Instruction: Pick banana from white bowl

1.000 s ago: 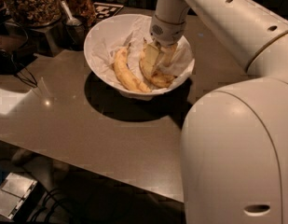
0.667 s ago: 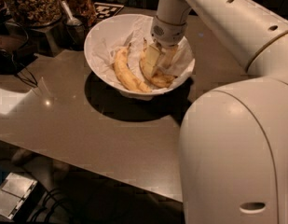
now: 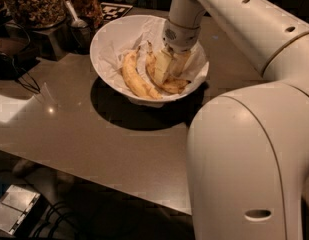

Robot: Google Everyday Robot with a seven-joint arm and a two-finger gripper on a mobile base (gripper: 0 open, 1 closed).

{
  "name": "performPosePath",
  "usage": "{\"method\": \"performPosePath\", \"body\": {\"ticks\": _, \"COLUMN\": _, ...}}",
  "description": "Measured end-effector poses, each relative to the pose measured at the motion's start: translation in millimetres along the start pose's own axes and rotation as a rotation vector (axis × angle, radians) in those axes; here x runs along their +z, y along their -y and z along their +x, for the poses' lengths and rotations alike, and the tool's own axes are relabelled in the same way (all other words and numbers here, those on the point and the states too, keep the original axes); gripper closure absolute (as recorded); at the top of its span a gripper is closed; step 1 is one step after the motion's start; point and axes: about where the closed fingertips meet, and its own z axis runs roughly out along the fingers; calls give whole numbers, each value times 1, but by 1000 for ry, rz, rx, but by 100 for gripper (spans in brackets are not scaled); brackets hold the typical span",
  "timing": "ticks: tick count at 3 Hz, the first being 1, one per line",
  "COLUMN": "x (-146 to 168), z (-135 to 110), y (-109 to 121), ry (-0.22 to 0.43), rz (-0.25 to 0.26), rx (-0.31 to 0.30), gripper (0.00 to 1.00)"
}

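Note:
The white bowl, lined with crumpled white paper, stands at the back of the table. Two bananas lie in it. The banana, curved and brown-speckled with a dark stem tip, lies on the right side. A straighter, paler banana lies to its left. My gripper reaches down into the bowl from the upper right. Its fingers are part open around the speckled banana's middle and hide part of it. The banana still rests in the bowl.
Containers of dark snacks and a scoop stand behind the bowl at the back left. Cables lie at the left. The table's front edge runs across the foreground. My arm's large white body fills the right.
The gripper stays in the bowl over the speckled banana, with hardly any shift. The speckled banana's stem end has shifted slightly to the left. The paler banana and bowl have not visibly moved.

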Motion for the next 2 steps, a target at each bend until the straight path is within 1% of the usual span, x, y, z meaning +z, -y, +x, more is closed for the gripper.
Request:
{"method": "performPosePath", "body": {"ticks": 1, "x": -1, "z": 0, "y": 0, "ry": 0, "rz": -3, "rx": 1, "gripper": 49}}
{"method": "performPosePath", "body": {"ticks": 2, "x": 3, "z": 1, "y": 0, "ry": -6, "rz": -20, "rx": 6, "gripper": 47}}
